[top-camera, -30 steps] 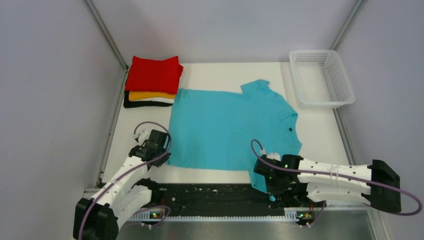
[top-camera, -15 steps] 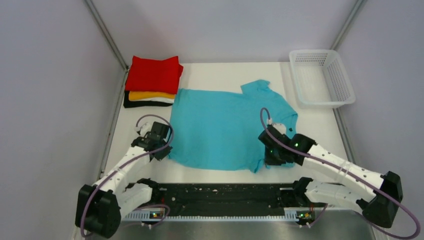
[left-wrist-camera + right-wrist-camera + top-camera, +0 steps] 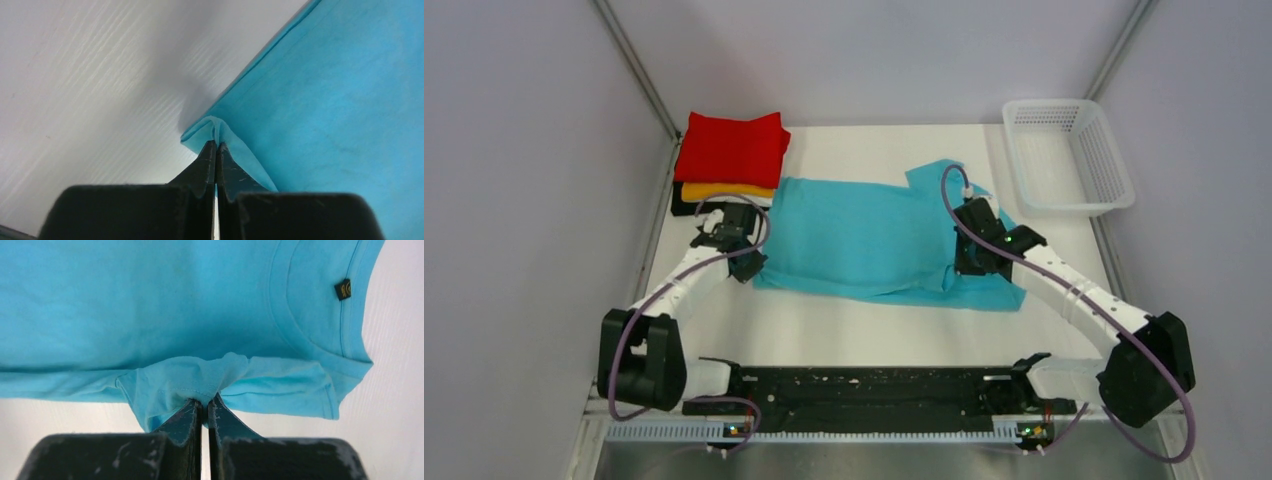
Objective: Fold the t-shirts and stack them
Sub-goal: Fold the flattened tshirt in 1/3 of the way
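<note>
The turquoise tee (image 3: 864, 240) lies across the middle of the table with only a strip along its near side folded back. My left gripper (image 3: 746, 262) is shut on its near left corner (image 3: 212, 131). My right gripper (image 3: 969, 262) is shut on a sleeve and hem bunch (image 3: 200, 382) by the collar (image 3: 320, 347). A stack of folded shirts, red (image 3: 732, 148) on top, then orange (image 3: 724, 190) and black (image 3: 679, 205), sits at the far left.
A white plastic mesh basket (image 3: 1069, 155) stands at the far right corner. Grey walls close in the table on left, right and back. Bare white tabletop (image 3: 854, 330) lies between the tee and the arm bases.
Both grippers have moved away from me, carrying the tee's near edge up and over its near part. The tee went from lying flat to folded over only along its near side.
</note>
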Robot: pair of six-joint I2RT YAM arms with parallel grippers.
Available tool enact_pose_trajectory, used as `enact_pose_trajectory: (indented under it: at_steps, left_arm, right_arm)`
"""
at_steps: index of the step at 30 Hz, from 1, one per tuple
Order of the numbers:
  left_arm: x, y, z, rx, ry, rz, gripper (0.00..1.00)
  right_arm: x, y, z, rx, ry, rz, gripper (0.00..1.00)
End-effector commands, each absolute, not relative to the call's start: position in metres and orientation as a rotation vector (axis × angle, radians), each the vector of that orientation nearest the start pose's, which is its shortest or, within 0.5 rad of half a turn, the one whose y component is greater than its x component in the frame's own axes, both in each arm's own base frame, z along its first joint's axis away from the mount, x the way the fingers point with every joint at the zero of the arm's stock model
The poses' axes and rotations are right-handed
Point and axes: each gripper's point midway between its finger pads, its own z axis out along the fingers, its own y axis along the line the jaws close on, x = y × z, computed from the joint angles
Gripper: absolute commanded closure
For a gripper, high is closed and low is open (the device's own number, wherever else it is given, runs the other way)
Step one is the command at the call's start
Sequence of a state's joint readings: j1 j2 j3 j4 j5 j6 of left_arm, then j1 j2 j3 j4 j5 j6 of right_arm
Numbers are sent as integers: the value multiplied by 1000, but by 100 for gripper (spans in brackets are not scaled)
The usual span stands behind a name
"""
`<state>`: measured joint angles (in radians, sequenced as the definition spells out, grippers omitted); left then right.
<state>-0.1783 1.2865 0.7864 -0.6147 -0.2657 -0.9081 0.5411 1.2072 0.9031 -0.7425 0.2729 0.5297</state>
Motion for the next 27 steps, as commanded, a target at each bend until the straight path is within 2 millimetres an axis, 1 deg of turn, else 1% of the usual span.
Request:
enact_pose_trajectory:
  at_steps: [1,2,3,5,7,10,13,15,17,19,20,22,23,24,25,26,27]
  left_arm:
    - [316,-41,80,-952,2372,-81,100]
    - [321,-42,78,-948,2379,-82,100]
    - [325,-44,76,-947,2386,-83,100]
    - [334,-47,71,-947,2404,-94,100]
    - [341,-46,68,-946,2413,-70,100]
    - [349,-42,64,-954,2418,-46,100]
    - [358,-44,59,-950,2436,-57,100]
    - [363,-46,53,-947,2461,-58,100]
    - [369,-46,53,-951,2464,-56,97]
    - [374,-46,52,-959,2461,-57,83]
    - [377,-45,52,-966,2457,-56,78]
    - [383,-39,53,-1002,2441,-46,65]
    - [385,-35,53,-1032,2435,-41,61]
    - [387,-31,55,-1067,2425,-38,55]
    - [390,-27,58,-1101,2407,-48,50]
    - [393,-25,63,-1116,2391,-69,43]
    - [395,-25,69,-1119,2381,-93,28]
  right_arm:
    - [288,120,128,71,2467,106,100]
    - [289,119,123,75,2487,115,100]
    - [293,118,122,116,2496,127,100]
    - [304,123,122,121,2486,161,100]
    - [314,122,123,119,2485,142,100]
    - [327,112,120,170,2493,93,100]
    - [337,102,113,207,2506,63,100]
    - [343,100,109,213,2517,51,100]
    - [350,99,103,214,2530,41,100]
    - [360,99,95,220,2550,39,100]
    - [367,99,94,225,2552,43,99]
    - [386,98,85,253,2562,36,97]
    - [397,95,83,276,2560,37,96]
    - [410,93,78,309,2564,44,94]
    - [420,92,75,336,2569,55,88]
    - [430,89,72,365,2575,54,71]
    - [436,88,70,381,2583,41,53]
